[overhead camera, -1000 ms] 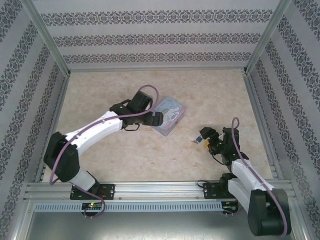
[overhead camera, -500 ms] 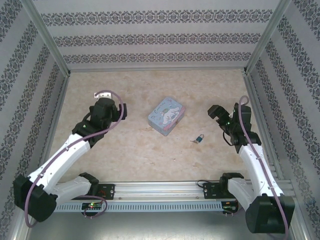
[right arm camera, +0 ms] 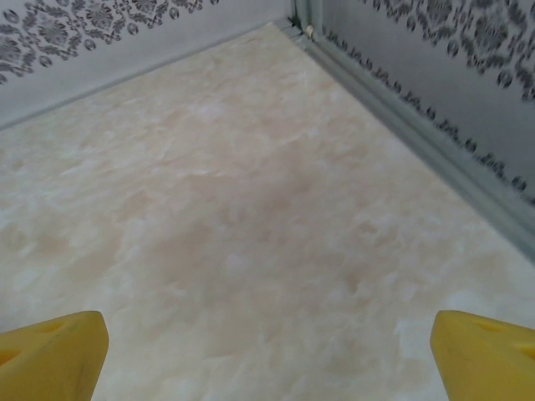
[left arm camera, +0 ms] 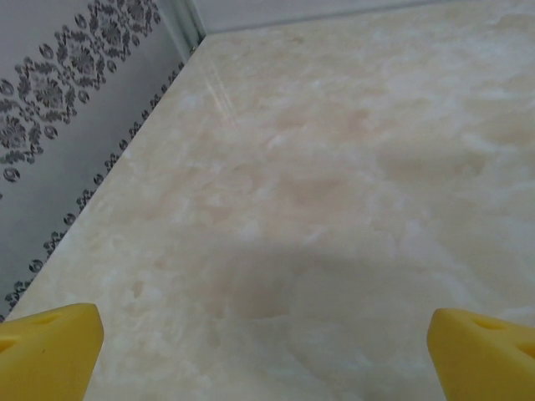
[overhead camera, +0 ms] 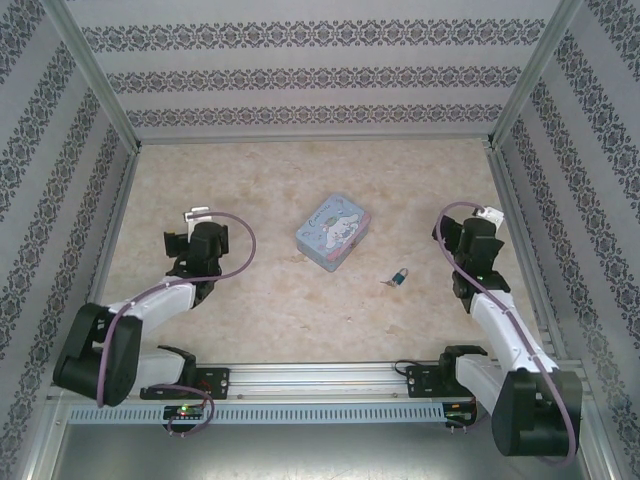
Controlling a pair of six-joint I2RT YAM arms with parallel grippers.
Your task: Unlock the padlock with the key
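Observation:
The small blue-teal padlock [overhead camera: 400, 275] lies on the table right of centre. The tiny dark key [overhead camera: 386, 283] sits at its left side; whether they are joined is too small to tell. My right gripper [overhead camera: 466, 226] hovers to the right of the padlock and farther back, well apart from it. In its wrist view my right gripper [right arm camera: 267, 359] is open, yellow fingertips [right arm camera: 50, 351] wide over bare table. My left gripper [overhead camera: 199, 226] is at the left side, far from both. In the left wrist view my left gripper [left arm camera: 267, 355] is open with nothing between its fingertips [left arm camera: 481, 351].
A pale blue cartoon tin [overhead camera: 333, 231] lies near the table's middle, left of and behind the padlock. Patterned walls with metal posts [overhead camera: 512, 90] enclose the table on three sides. A metal rail [overhead camera: 320, 380] runs along the near edge.
The left arm has drawn back from the tin to the left side. The right gripper has moved away from the padlock to the right and opened fully. Padlock and key have stayed put.

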